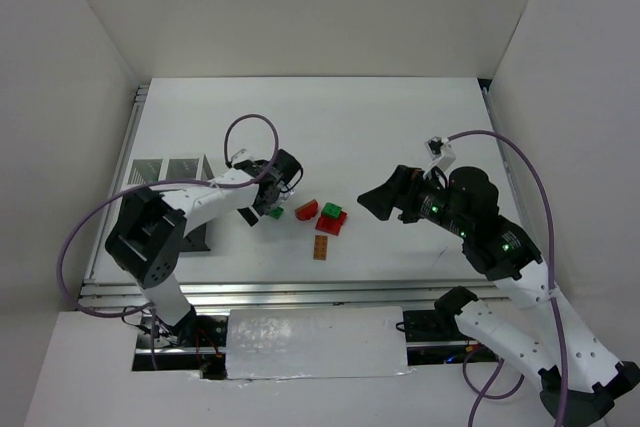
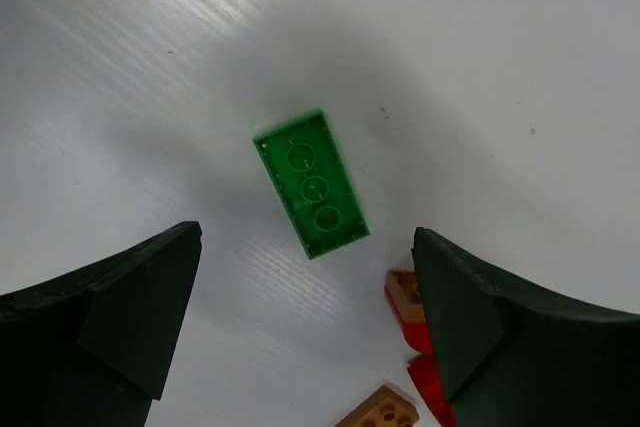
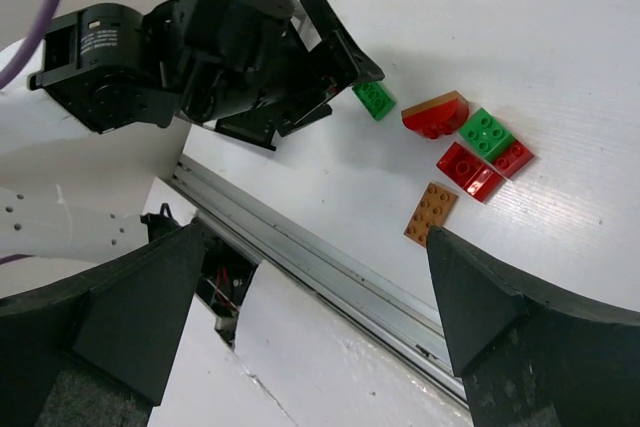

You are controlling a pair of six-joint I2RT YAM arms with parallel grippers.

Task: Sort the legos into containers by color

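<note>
The left black two-finger pincer (image 1: 262, 211) hangs wide open and empty, and the right black pincer (image 1: 372, 199) is open and empty too. The dark grey grid rack sits well behind the left one. The flat green plastic brick (image 2: 310, 185) lies between its fingers, so the step is likely picking: descend, then close. The curved red brick (image 2: 400, 309) just beside one finger could get nudged.

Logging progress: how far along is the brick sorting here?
Done: nothing visible; every brick in view lies on the table. In hand: the open left gripper hovers over a green brick, not gripping. Left: that brick, the red-and-green cluster, the tan plate. Right gripper open, empty.
</note>
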